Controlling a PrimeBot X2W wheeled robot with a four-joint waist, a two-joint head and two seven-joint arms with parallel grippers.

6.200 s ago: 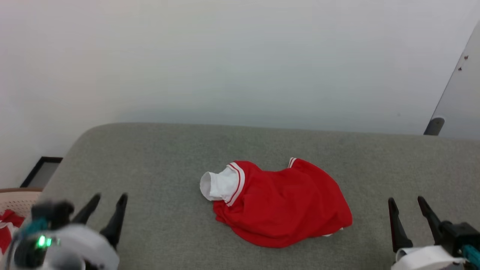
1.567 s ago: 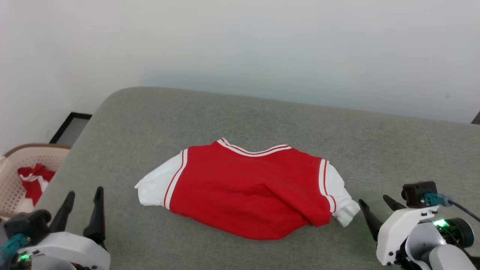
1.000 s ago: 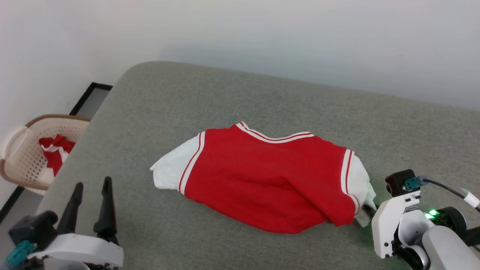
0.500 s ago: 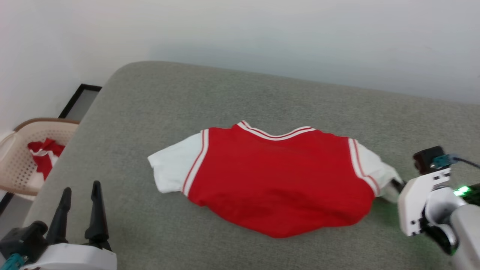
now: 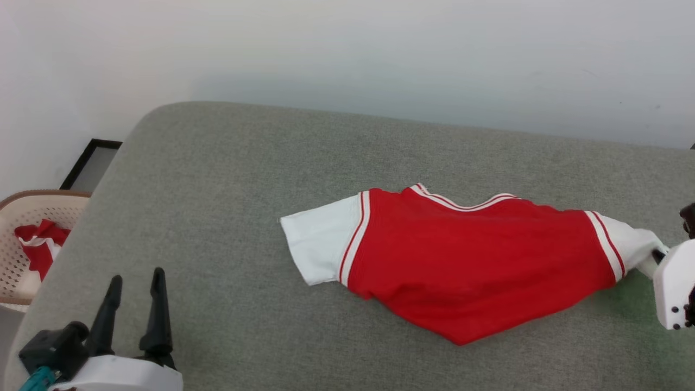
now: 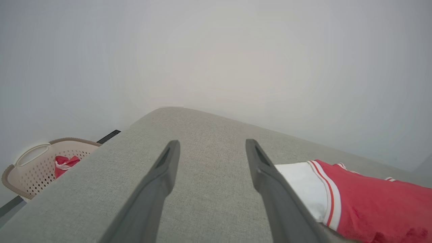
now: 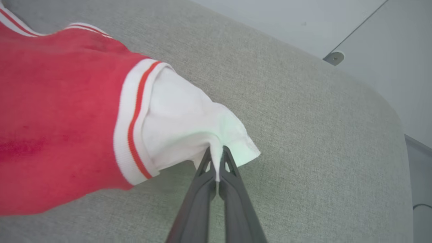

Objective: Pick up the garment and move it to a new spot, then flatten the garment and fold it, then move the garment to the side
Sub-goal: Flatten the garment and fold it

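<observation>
The garment (image 5: 478,260), a red shirt with short white sleeves and striped trim, lies stretched across the grey cushion, plain back up. My right gripper (image 7: 216,152) is shut on the cuff of the garment's white right-hand sleeve (image 7: 182,131); in the head view its white body (image 5: 673,285) sits at the right edge, at the sleeve tip. My left gripper (image 5: 136,285) stands open at the lower left, well clear of the garment's other white sleeve (image 5: 317,247). In the left wrist view that gripper's fingers (image 6: 162,182) spread wide over bare cushion, the garment (image 6: 371,206) at the right.
A beige laundry basket (image 5: 16,271) holding another red cloth stands on the floor off the cushion's left edge. A plain wall rises behind the cushion (image 5: 244,163). A dark frame (image 5: 89,163) lies on the floor at the far left.
My right gripper closed on the white sleeve and pulled it to the right, dragging and stretching the garment that way. The head view shifted. The left gripper stayed open.
</observation>
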